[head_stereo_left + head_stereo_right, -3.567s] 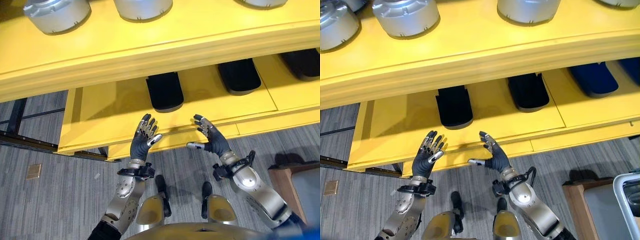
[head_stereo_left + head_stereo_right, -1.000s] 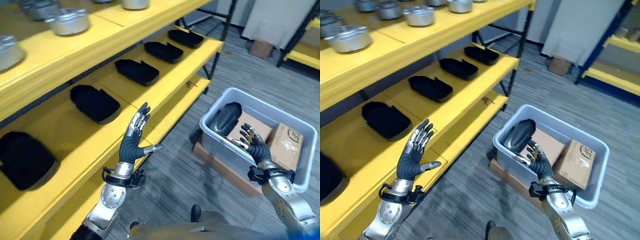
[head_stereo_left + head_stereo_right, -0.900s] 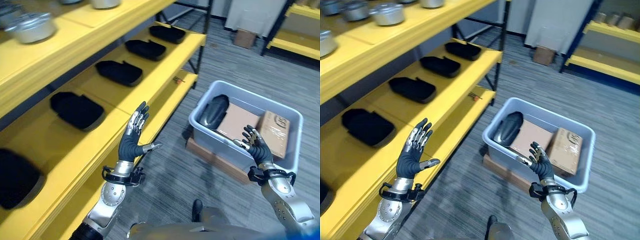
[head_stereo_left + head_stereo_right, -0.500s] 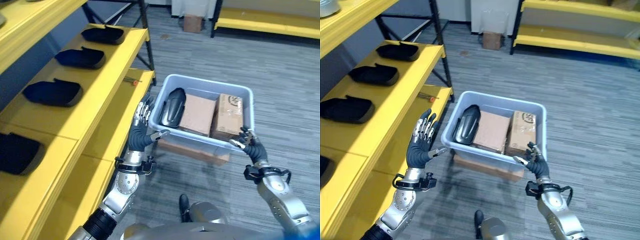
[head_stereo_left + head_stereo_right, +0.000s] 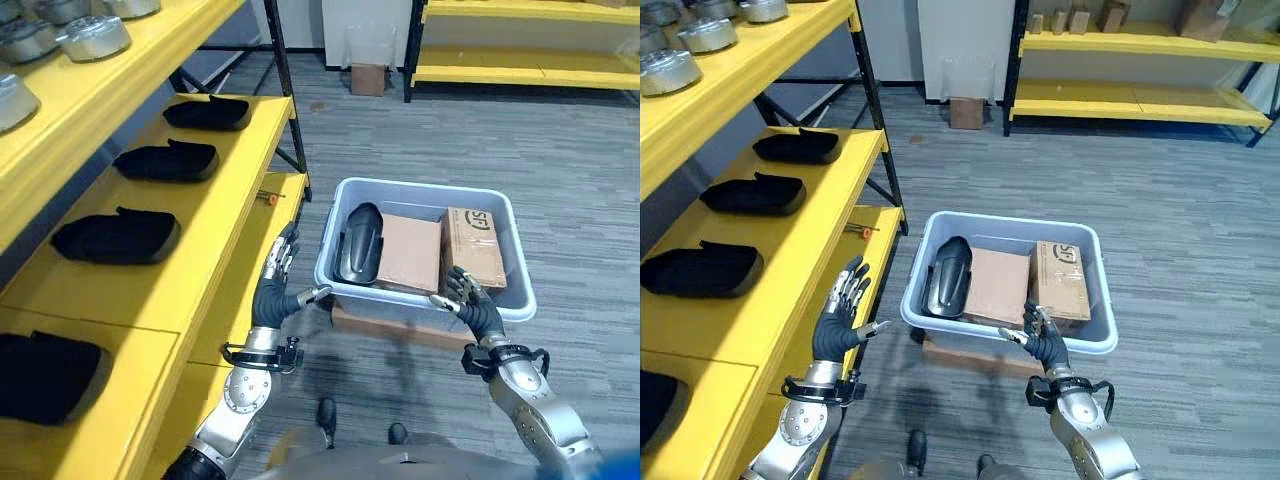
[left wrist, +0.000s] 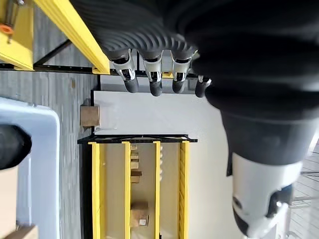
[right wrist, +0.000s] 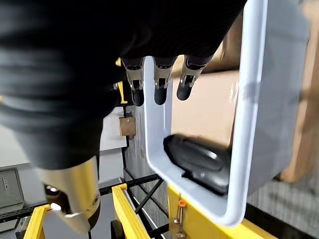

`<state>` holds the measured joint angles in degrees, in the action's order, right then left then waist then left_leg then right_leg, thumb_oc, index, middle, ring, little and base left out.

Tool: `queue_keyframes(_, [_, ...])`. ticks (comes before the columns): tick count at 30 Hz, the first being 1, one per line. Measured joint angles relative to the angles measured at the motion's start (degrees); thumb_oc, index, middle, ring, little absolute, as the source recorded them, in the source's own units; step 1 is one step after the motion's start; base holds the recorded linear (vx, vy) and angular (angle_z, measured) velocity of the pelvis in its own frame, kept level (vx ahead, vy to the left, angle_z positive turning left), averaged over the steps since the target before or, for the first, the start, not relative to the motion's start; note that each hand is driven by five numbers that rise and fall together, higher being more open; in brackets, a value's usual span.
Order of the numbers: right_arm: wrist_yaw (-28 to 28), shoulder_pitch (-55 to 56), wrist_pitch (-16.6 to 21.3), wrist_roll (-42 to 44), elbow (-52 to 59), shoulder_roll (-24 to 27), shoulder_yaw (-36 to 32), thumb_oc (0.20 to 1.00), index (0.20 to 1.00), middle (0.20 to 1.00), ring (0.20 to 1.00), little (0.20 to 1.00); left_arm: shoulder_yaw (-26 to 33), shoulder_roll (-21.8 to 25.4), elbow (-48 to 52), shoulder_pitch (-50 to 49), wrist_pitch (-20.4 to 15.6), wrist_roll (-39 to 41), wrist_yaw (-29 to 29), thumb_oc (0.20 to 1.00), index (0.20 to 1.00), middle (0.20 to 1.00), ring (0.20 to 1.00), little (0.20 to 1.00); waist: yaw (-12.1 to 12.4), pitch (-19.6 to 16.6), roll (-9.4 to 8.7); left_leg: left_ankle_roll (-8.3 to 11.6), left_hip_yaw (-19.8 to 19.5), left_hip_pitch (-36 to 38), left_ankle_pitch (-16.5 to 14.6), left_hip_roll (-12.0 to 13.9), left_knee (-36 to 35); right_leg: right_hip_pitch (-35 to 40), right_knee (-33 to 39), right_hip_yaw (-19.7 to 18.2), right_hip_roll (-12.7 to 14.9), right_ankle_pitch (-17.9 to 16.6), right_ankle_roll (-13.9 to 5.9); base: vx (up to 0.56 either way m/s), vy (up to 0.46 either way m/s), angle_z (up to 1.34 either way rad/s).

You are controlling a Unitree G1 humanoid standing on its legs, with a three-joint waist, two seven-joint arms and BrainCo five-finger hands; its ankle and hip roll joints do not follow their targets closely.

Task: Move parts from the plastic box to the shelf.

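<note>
A pale grey plastic box (image 5: 330, 262) stands on the floor on a low wooden base. Inside it a black moulded part (image 5: 358, 243) leans at the left side beside two cardboard boxes (image 5: 409, 252). The yellow shelf (image 5: 155, 270) runs along the left and carries several black parts (image 5: 116, 237) in a row. My left hand (image 5: 273, 294) is raised and open between the shelf edge and the box's left wall, holding nothing. Over the box's near rim my right hand (image 5: 470, 307) is open and empty too. In the right wrist view the black part (image 7: 199, 159) lies inside the box past my straight fingers (image 7: 158, 87).
Silver round parts (image 5: 90, 36) sit on the upper shelf level. A second yellow rack (image 5: 1120, 60) with small boxes stands at the far side, and a cardboard box (image 5: 368, 78) rests on the floor near it. Grey carpet lies open to the right of the plastic box.
The view has swung from the shelf to the plastic box and now sits farther back. Both hands stay open and empty; the right hand is over the box's near rim.
</note>
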<state>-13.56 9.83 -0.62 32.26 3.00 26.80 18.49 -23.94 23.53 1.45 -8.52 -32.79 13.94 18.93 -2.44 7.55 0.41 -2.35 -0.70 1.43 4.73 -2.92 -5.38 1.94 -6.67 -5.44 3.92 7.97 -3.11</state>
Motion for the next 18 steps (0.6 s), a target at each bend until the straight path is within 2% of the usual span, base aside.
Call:
queue_keyframes(1, [0.06, 0.32, -0.09, -0.07, 0.66, -0.42, -0.02, 1.000, 1.000, 1.000, 1.000, 1.000, 0.58, 0.26, 0.30, 0.15, 0.00, -0.01, -0.35, 1.000, 1.000, 1.000, 1.000, 1.000, -0.08, -0.13, -0.29, -1.11, 0.42, 0.44, -0.14, -0.84, 0.02, 0.01, -0.40, 0.70, 0.76, 0.11, -0.14, 0.08, 0.172, -0.25])
queue_keyframes(3, [0.42, 0.76, -0.20, -1.52, 0.67, -2.21, 0.06, 1.000, 1.000, 1.000, 1.000, 1.000, 0.89, 0.81, 0.45, 0.97, 0.00, -0.01, -0.60, 1.000, 1.000, 1.000, 1.000, 1.000, -0.99, -0.43, -0.70, -1.35, 0.97, 1.16, -0.43, -1.49, 0.04, -0.06, -1.02, 1.75, 0.97, 0.08, -0.28, 0.06, 0.146, -0.10])
queue_keyframes(6, [1.52, 0.50, -0.38, -2.20, 0.63, -3.34, 0.24, 1.000, 1.000, 1.000, 1.000, 1.000, 0.94, 1.54, 0.46, 1.30, 0.00, -0.01, -1.15, 1.000, 1.000, 1.000, 1.000, 1.000, -0.61, -1.04, -1.97, -1.13, 2.61, 1.99, -1.18, -2.27, 0.04, -1.83, -1.15, 2.53, 0.09, -0.89, -1.23, 0.03, 0.131, -0.22])
queue_keyframes(7, [1.66, -0.08, -0.43, -2.19, 0.39, -3.53, 0.29, 1.000, 1.000, 1.000, 1.000, 1.000, 0.92, 1.55, 0.44, 1.12, 0.02, -0.02, -1.12, 1.000, 1.000, 1.000, 1.000, 1.000, -0.07, -1.13, -2.20, -1.79, 3.57, 2.44, -1.75, -2.42, 0.04, -2.18, -1.24, 3.98, 0.15, -0.90, -0.89, -0.02, 0.116, -0.36])
queue_keyframes(13, [0.65, -4.81, -0.53, -2.20, -1.85, -3.71, 0.90, 1.000, 1.000, 1.000, 1.000, 1.000, 0.86, 1.71, 0.40, 0.93, 0.28, -0.05, -1.14, 1.000, 1.000, 1.000, 1.000, 1.000, 0.36, -1.09, -2.86, -2.24, 6.86, 3.58, -2.57, -1.81, 0.03, -3.74, -3.83, 6.28, 0.16, -1.16, -1.03, -0.03, 0.042, -0.34])
queue_keyframes(15, [-0.23, -7.61, -1.00, -2.19, -3.94, -4.23, 1.57, 1.000, 1.000, 1.000, 1.000, 1.000, 0.86, 1.80, -0.97, 1.01, 0.67, -0.12, -1.10, 1.000, 1.000, 1.000, 1.000, 1.000, 1.77, -0.82, -3.10, -2.46, 9.89, 3.89, -2.80, -0.73, 0.03, -5.59, -5.20, 11.70, 0.79, -1.76, -0.77, 0.00, -0.063, -0.65])
queue_keyframes(17, [-1.09, -7.62, -1.06, -2.19, -4.51, -4.46, 1.79, 1.000, 1.000, 1.000, 1.000, 1.000, 0.68, 1.67, -1.56, 0.71, 1.30, -0.16, -1.09, 1.000, 1.000, 1.000, 1.000, 1.000, 2.04, -0.66, -3.23, -1.64, 9.93, 3.87, -3.29, 0.33, 0.01, -4.67, -2.82, 14.83, 1.06, -2.48, -0.83, 0.04, -0.120, -0.33])
queue_keyframes(18, [-1.26, -7.61, -1.07, -2.22, -4.82, -4.46, 1.98, 1.000, 1.000, 1.000, 1.000, 1.000, 0.69, 1.66, -1.56, 0.63, 1.39, -0.15, -1.10, 1.000, 1.000, 1.000, 1.000, 1.000, 2.25, -0.28, -2.65, -1.47, 10.57, 3.87, -3.59, 0.89, -0.02, -4.23, -1.18, 16.35, 1.06, -3.49, -0.71, 0.08, -0.155, -0.29])
